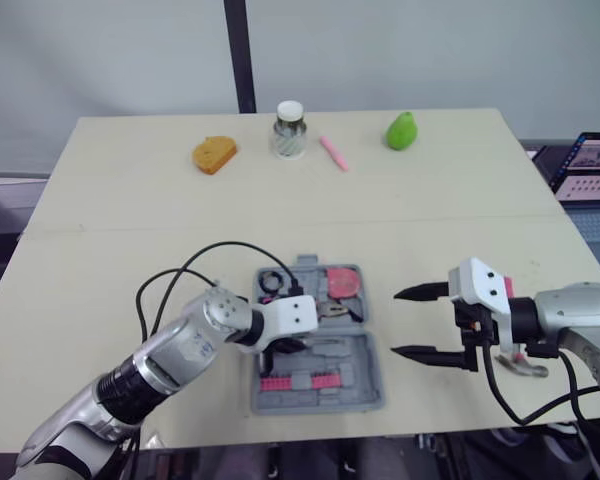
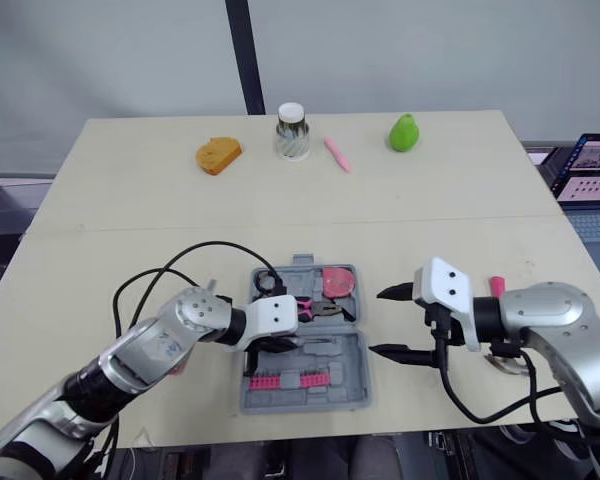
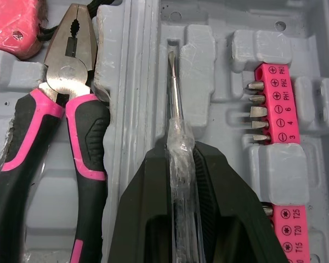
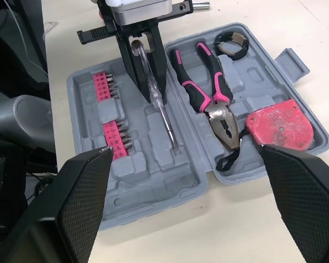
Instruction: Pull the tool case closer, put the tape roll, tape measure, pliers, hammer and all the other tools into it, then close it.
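Placement of the screwdriver [image 3: 172, 98] is the step in hand, by my reading; the left gripper [image 3: 180, 159] has its fingers [image 3: 230, 208] clenched on the clear handle, and the thin shaft lies along the long narrow recess in the near half of the tool case [image 1: 368, 380]; whether the tip rests in the groove I cannot tell; to do it well, the shaft should be held in line with that recess, lowered until handle and blade both sit flat, and let go only then; a tilted release would likely leave it proud of the tray and stop the lid shutting; the fingers should open only a little, since the pliers [image 3: 71, 71] lie just beside across the hinge and the pink bit holder [image 3: 274, 101] on the other side; the case lies open on the worktop [image 1: 130, 230] near its front edge, between the two arms, with the tape measure [image 4: 279, 126] and tape roll [image 4: 233, 45] in its far half beside the pliers; the left forearm reaches in from the near left corner, wrist turned so the gripper hangs over the middle of the case; the right gripper [image 1: 397, 322] hovers near the case's right edge, apart from it, fingers [image 1: 420, 292] spread wide, holding nothing and pointing toward the case; a small metal item [image 1: 520, 365] lies on the worktop by the right forearm, too hidden to name.
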You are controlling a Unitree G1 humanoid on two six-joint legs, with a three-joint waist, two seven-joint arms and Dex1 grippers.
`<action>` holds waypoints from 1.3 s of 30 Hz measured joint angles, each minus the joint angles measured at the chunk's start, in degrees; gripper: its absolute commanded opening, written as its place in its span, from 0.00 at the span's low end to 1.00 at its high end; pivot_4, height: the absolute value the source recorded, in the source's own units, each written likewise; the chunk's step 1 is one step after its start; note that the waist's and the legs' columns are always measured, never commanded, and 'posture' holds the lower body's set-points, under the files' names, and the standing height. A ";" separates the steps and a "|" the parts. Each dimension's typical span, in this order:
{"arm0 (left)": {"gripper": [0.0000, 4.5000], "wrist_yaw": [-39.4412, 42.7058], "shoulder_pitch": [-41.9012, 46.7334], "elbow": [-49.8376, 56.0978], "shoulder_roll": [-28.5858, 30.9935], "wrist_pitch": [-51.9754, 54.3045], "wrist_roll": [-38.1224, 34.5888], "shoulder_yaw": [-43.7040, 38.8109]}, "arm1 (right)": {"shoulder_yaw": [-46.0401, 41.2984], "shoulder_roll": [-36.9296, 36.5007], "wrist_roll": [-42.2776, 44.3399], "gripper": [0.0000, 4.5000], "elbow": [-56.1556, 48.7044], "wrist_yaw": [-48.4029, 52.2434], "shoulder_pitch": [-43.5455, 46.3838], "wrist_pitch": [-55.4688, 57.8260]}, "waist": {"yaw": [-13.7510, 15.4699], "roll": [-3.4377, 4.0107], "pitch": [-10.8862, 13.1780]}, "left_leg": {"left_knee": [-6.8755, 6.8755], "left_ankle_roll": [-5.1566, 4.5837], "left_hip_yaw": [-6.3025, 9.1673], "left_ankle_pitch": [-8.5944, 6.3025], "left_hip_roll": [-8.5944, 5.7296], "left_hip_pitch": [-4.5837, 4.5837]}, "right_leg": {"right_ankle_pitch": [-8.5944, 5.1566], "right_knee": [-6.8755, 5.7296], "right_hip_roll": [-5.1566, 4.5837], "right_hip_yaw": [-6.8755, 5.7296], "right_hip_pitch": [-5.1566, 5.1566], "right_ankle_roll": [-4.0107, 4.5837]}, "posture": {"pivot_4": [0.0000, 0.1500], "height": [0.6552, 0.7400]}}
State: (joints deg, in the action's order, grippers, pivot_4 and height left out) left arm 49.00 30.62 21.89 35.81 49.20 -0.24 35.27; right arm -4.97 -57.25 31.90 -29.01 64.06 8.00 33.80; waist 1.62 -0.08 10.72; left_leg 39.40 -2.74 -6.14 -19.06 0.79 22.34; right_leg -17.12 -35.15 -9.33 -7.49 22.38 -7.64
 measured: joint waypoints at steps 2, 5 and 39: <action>0.02 0.00 0.00 -0.08 -0.28 0.00 0.03 0.00 | 0.00 0.00 0.06 1.00 0.00 -0.04 0.00 0.00 | 0.01 0.00 0.00 | 0.02 0.00 0.01 0.00 0.00 0.00 | 0.00 -0.01 0.00 0.00 0.00 0.00 | 1.00 1.00; 0.02 0.00 0.00 -0.08 -0.72 0.00 0.04 0.00 | 0.00 0.00 0.10 1.00 0.00 -0.11 -0.01 0.00 | 0.01 0.00 0.00 | 0.03 0.00 0.02 0.00 0.00 0.01 | 0.00 -0.02 0.00 -0.01 0.00 0.00 | 1.00 1.00; 0.44 1.60 0.36 0.11 -1.15 0.98 -1.14 -1.03 | -0.14 0.00 0.15 1.00 0.00 -0.59 -0.42 -0.03 | 0.02 0.00 0.00 | 0.21 -0.02 0.11 -0.01 0.00 0.07 | 0.00 -0.17 0.00 -0.03 0.00 0.00 | 1.00 1.00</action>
State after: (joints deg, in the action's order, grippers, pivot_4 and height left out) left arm 50.59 30.98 22.00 34.65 50.18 -1.38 34.24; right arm -5.11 -57.24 32.05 -29.01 63.47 7.59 33.78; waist 1.64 -0.08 10.72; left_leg 39.61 -2.76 -6.04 -19.07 0.79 22.41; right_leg -17.12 -35.31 -9.33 -7.52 22.38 -7.64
